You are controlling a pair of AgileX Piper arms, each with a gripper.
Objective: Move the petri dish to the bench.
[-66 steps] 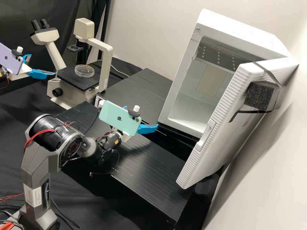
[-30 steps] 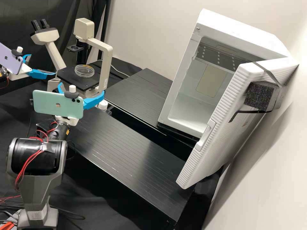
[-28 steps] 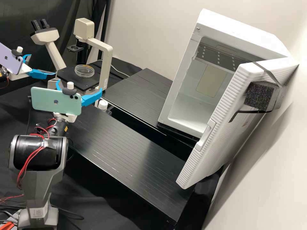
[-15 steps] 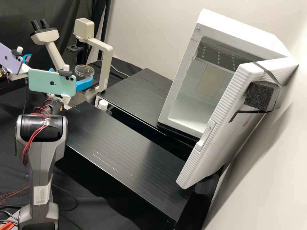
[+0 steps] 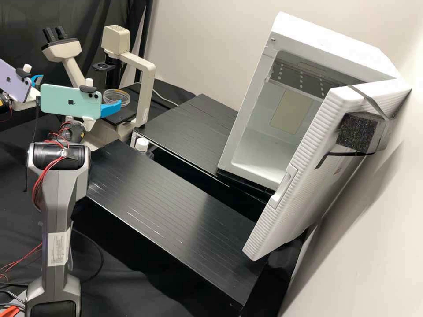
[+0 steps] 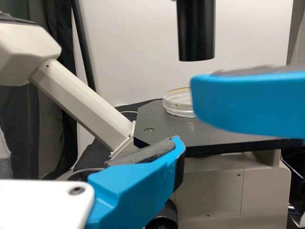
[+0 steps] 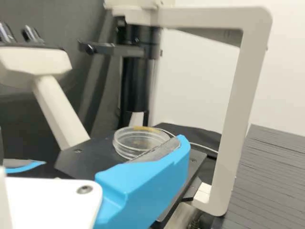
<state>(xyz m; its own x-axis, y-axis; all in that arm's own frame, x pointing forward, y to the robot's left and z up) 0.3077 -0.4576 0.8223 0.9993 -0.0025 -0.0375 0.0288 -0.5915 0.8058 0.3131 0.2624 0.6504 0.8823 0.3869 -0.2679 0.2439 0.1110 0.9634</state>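
Petri dish point(image 5: 117, 94): flat on the dark stage point(image 7: 86, 160) of the microscope point(image 5: 143, 88), just ahead of the right gripper point(image 5: 96, 94); not lifted, not moved to the bench. One blue finger point(image 5: 110, 108) of that pincer is seen across the near side of the dish in the high view; contact cannot be told. Fingers judged to be apart, nothing seen clamped; whether the dish lies fully between them cannot be told. Left gripper point(image 5: 59, 88) placed to the left of the right one, short of the stage, fingers also judged apart, nothing held. Bench point(image 5: 176, 189) lies to the right of the right gripper, lower than the stage. Progress: reach to the dish judged nearly done, grasp not made. Left to do: dish to be gripped by its rim, raised off the stage, carried rightward past the microscope's upright, set flat on the bench and released.
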